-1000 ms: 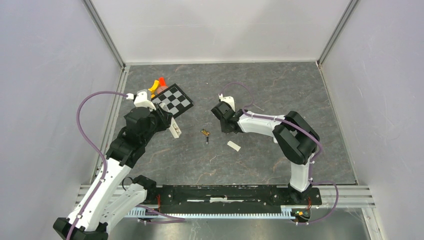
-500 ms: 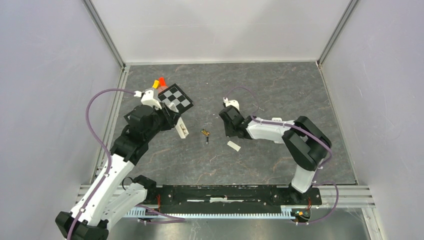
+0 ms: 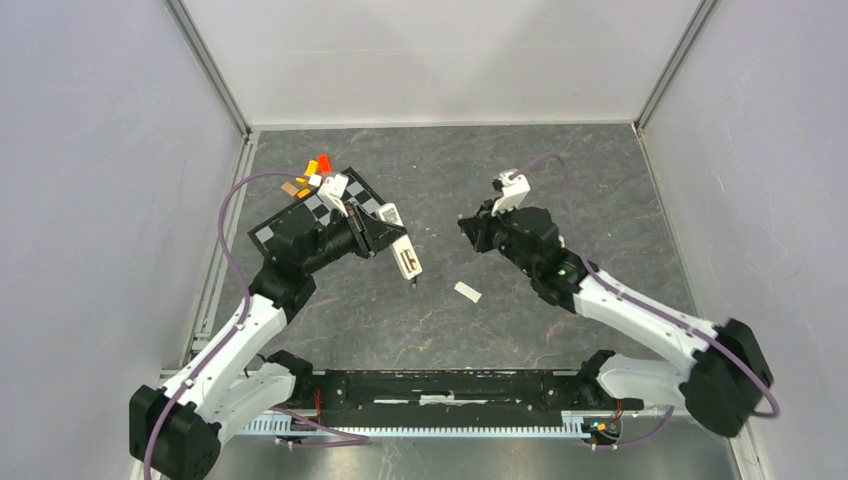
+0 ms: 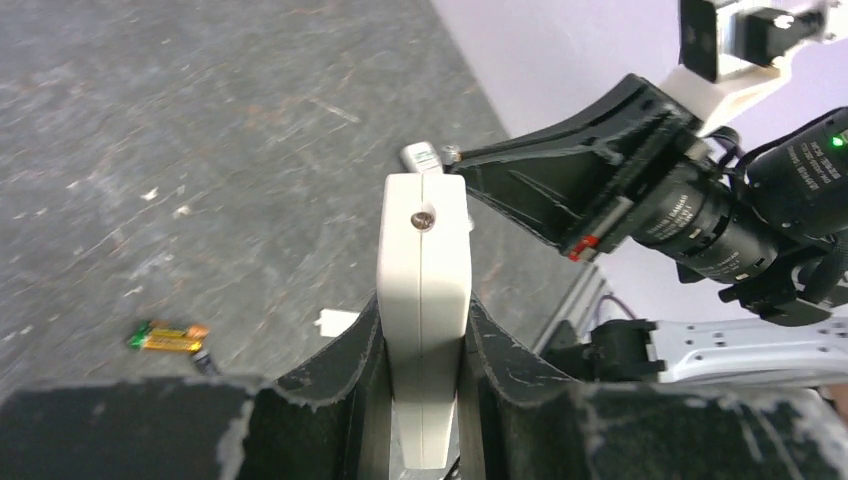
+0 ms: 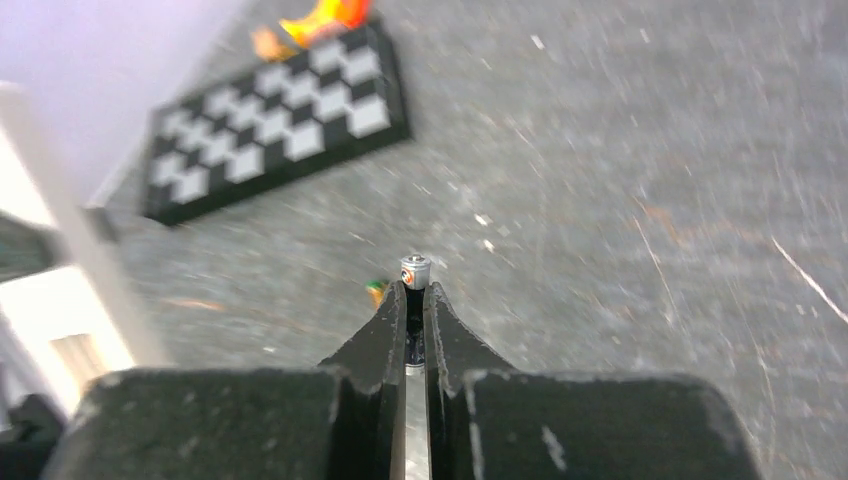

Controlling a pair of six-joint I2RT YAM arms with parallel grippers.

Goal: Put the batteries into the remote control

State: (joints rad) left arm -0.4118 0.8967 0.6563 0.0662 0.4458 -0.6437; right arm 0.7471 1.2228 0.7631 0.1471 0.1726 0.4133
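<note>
My left gripper (image 3: 383, 238) (image 4: 421, 312) is shut on the white remote control (image 3: 404, 256) (image 4: 421, 250), held edge-on above the floor. My right gripper (image 3: 468, 227) (image 5: 415, 292) is shut on one of the batteries (image 5: 415, 269), whose metal end pokes out past the fingertips. In the left wrist view that battery's tip (image 4: 421, 156) hangs just beyond the remote's far end. Another battery (image 4: 168, 338) (image 5: 377, 291) lies on the grey floor below, mostly hidden by the remote in the top view.
A small white strip (image 3: 467, 291) (image 4: 337, 322) lies on the floor between the arms. A black-and-white checkerboard (image 3: 346, 192) (image 5: 280, 120) sits at the back left, partly under my left arm, with small orange and red blocks (image 3: 315, 165) beside it.
The right gripper shut on a battery and lifted it off the floor. The left arm swung the remote rightward toward the centre.
</note>
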